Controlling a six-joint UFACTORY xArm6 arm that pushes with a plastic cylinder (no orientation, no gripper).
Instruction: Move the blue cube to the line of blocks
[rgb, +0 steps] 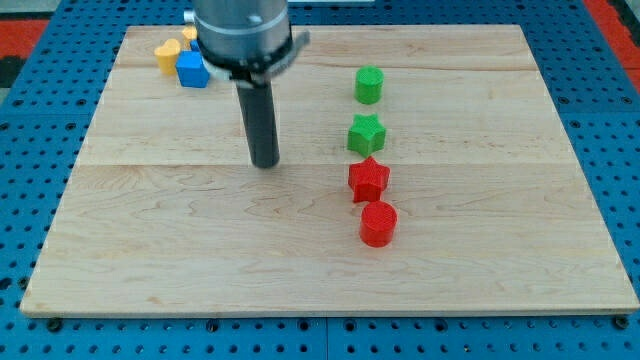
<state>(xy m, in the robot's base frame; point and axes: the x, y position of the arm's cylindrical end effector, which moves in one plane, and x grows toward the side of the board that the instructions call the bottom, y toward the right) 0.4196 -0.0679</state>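
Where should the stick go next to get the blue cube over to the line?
Probably slide my tip to the view's top left, behind the blue cube. The tip sits between it and the line running from the green cylinder down to the red cylinder.

Bare board btwn tip (265, 163) and block line: green cylinder (369, 85), green star (366, 133), red star (368, 179), red cylinder (378, 223) (closely spaced, blocking passage rightward).
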